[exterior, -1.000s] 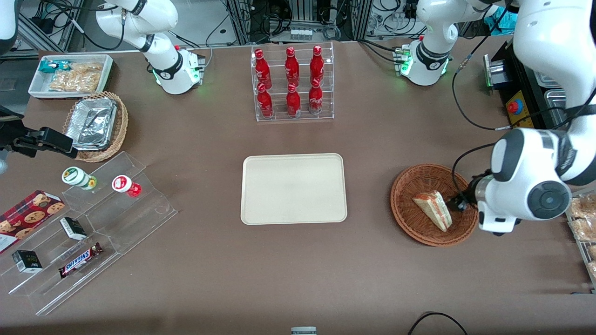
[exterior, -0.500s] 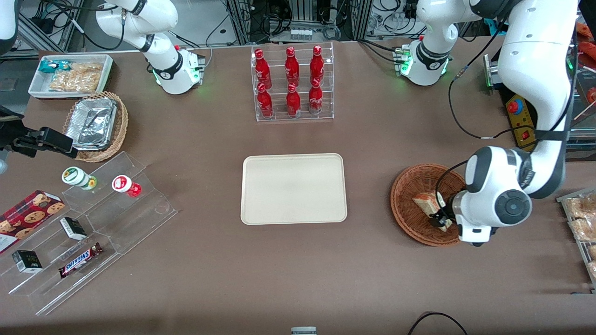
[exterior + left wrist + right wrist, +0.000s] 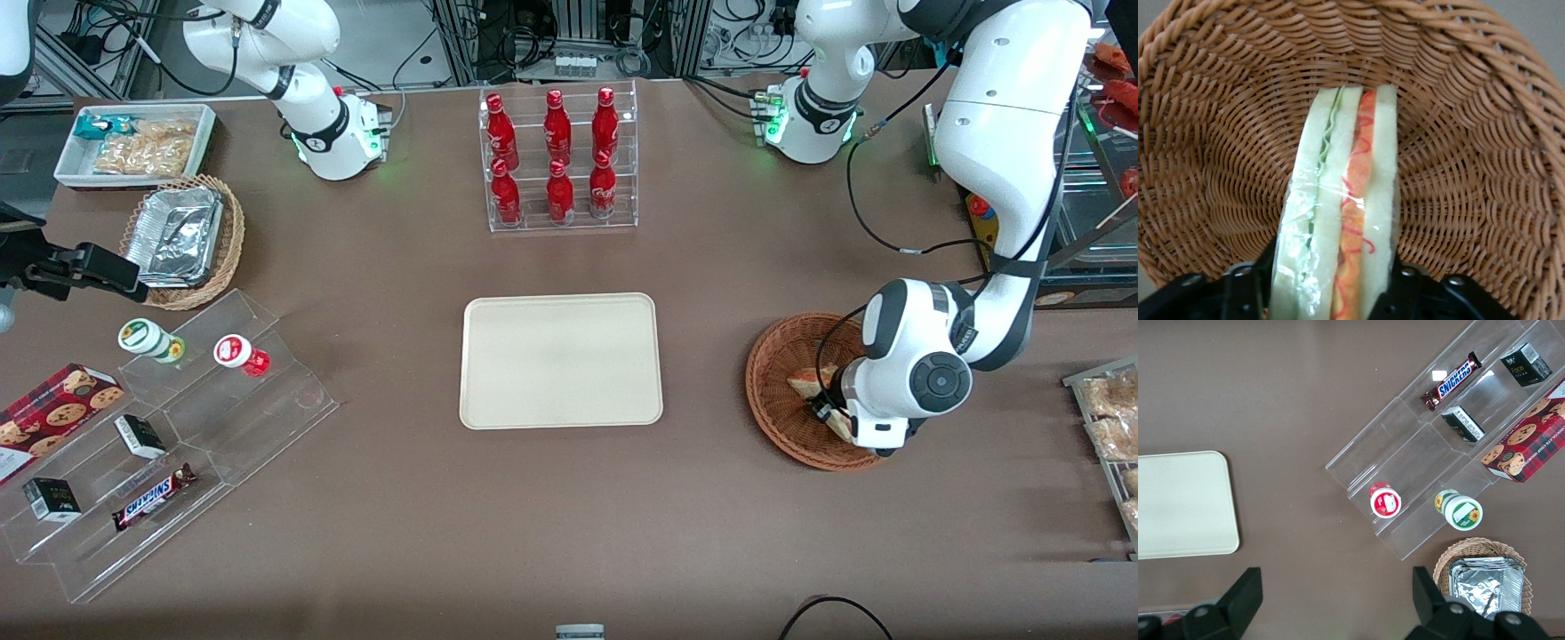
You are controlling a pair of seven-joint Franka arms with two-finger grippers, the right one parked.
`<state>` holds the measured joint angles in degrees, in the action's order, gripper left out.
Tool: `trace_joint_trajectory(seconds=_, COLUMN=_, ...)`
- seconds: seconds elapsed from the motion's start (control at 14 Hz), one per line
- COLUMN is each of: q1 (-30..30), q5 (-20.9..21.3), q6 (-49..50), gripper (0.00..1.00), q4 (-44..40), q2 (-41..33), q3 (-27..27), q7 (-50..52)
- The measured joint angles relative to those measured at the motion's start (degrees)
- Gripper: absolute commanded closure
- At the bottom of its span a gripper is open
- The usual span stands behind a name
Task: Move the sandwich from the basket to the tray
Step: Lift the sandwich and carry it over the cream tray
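Lowered farther over the basket since a second ago, gripper now straddling the sandwich, fingers spread wide on either bread face, not yet closed. Sandwich lying in the basket, tray well apart. Likely light, soft, crushable, film-wrapped and slippery; best pinched gently across the bread faces. Readable writing: Snickers bar.

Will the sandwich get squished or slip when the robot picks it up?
The sandwich looks like soft white bread, so it may squash if squeezed hard. Its clear wrap looks smooth, so it might slip. The end effector straddles it inside the basket.
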<state>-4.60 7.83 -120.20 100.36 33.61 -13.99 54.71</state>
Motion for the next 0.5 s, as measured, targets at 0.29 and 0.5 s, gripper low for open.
trace_joint_trajectory(seconds=0.29, q1=0.22, q5=0.01, q6=6.05, gripper=0.85, q4=-3.18, q2=-2.01, q3=-0.44, q7=0.11)
trace_joint_trajectory(seconds=0.5, q1=4.95, q5=-0.05, q6=19.07, gripper=0.84, q4=-10.52, q2=-5.42, q3=-1.32, q7=0.17)
